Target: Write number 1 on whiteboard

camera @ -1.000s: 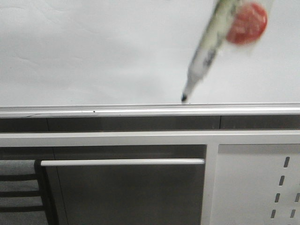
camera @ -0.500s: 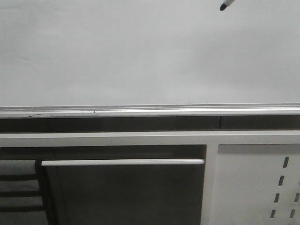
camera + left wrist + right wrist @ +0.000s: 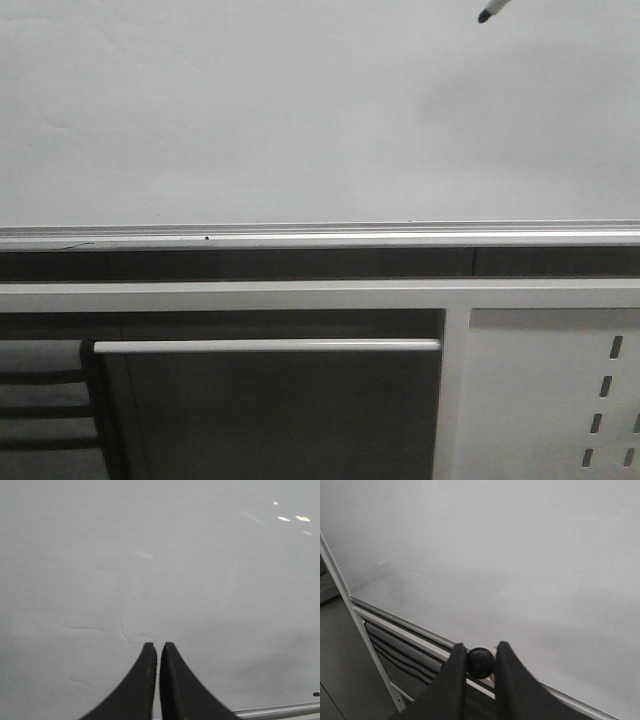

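The whiteboard fills the upper half of the front view, with a silver rail along its lower edge. Only the black tip of the marker pokes in at the top right, over the board. In the right wrist view my right gripper is shut on the marker's round dark end, facing the whiteboard. My left gripper is shut on nothing and faces the plain whiteboard. The number 1 is out of view.
Below the rail runs a white frame with a long horizontal bar. A grey-white metal panel with slots stands at the lower right. Dark slats show at the lower left.
The marker has risen from just above the rail to the top edge of the front view, so only its tip shows. Since half a second ago it shifted slightly right.
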`<state>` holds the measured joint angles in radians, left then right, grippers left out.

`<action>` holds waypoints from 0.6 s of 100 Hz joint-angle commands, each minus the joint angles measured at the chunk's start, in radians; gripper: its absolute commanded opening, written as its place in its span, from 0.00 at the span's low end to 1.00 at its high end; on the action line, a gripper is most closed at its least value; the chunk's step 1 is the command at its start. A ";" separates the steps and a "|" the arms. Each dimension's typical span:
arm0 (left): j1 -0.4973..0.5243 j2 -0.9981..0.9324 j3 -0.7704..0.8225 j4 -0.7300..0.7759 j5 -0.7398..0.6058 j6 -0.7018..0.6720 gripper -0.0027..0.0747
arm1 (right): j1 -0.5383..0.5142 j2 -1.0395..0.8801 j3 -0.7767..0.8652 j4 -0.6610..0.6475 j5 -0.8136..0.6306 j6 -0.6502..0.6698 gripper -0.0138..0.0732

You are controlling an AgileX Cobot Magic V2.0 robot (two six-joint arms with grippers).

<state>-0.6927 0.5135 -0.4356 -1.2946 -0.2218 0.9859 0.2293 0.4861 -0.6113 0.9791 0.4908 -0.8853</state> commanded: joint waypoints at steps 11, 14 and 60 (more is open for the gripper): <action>0.002 0.085 -0.028 -0.002 -0.088 -0.001 0.01 | 0.001 0.068 -0.025 0.174 -0.061 -0.194 0.11; 0.002 0.102 -0.030 -0.002 -0.101 -0.001 0.01 | 0.001 0.074 -0.025 0.176 -0.064 -0.205 0.11; 0.002 0.199 -0.069 -0.039 -0.208 0.084 0.01 | 0.097 0.215 -0.053 0.240 -0.145 -0.430 0.11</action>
<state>-0.6927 0.6961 -0.4697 -1.3473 -0.4106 1.0601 0.3087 0.6659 -0.6138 1.1615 0.4041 -1.2505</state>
